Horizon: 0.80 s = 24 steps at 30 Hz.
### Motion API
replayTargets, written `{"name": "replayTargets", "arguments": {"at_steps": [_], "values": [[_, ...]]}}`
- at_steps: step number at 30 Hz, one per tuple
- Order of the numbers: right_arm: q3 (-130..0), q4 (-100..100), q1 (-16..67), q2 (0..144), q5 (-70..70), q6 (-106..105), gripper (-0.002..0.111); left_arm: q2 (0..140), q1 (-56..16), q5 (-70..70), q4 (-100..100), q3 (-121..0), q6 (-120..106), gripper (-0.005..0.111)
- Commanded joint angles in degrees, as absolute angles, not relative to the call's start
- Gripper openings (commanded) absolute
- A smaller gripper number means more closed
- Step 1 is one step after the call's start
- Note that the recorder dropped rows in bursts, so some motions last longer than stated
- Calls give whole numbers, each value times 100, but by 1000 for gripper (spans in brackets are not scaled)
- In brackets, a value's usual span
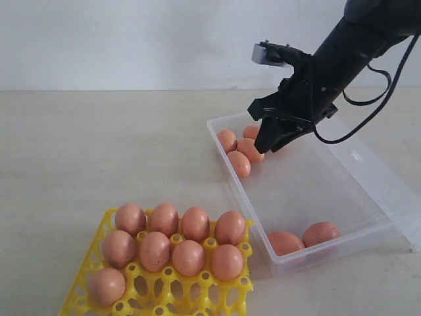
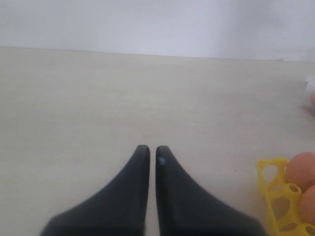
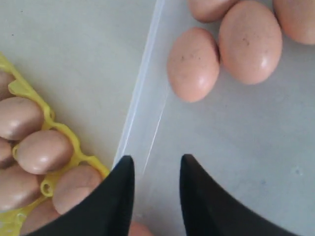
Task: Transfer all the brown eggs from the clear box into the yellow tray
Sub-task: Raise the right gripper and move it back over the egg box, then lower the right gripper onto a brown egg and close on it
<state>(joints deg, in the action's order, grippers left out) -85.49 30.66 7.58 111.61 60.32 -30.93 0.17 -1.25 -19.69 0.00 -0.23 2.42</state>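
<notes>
Eggs (image 1: 164, 218): nine seated in the tray (image 1: 197, 293); five clustered at the far end of the box (image 1: 309, 191), two at its near end; right gripper (image 1: 262, 146) over the box by the cluster, fingers apart, nothing between them; left gripper (image 2: 149, 148) closed, empty, over the table (image 2: 147, 88) beside the tray.

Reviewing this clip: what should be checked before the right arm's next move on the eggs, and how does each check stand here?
1. Right gripper empty: ok, jaws apart, nothing between them.
2. Brown eggs to fetch in the clear box: ok, five at the far end, two at the near end.
3. Jaws lined up around an egg: not ok, the wrist view shows the eggs beyond them.
4. Free cells in the yellow tray: ok, front cells open.
5. Left gripper out of the way: ok, shut, over the table.
6. Height above the box floor: cannot tell.
</notes>
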Motion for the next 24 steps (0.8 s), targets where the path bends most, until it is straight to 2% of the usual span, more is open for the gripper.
{"name": "replayTargets", "arguments": {"at_steps": [1,3,5,8,15,24], "values": [[-8577,2553,869,11142,5294,-3354,52,0,-129,-1934,0,0,218,4],[-8577,2321,854,11142,4617,-3002,61,0,-129,-1934,0,0,218,4],[-8577,1939,854,11142,4019,-2149,60,0,-129,-1934,0,0,218,4],[-8577,1525,854,11151,3328,-1241,55,0,-129,-1934,0,0,218,4],[-8598,1211,854,11538,2911,-1227,37,0,-129,-1934,0,0,218,4],[-8601,849,854,12054,2912,-1058,49,0,-129,-1934,0,0,218,4]]}}
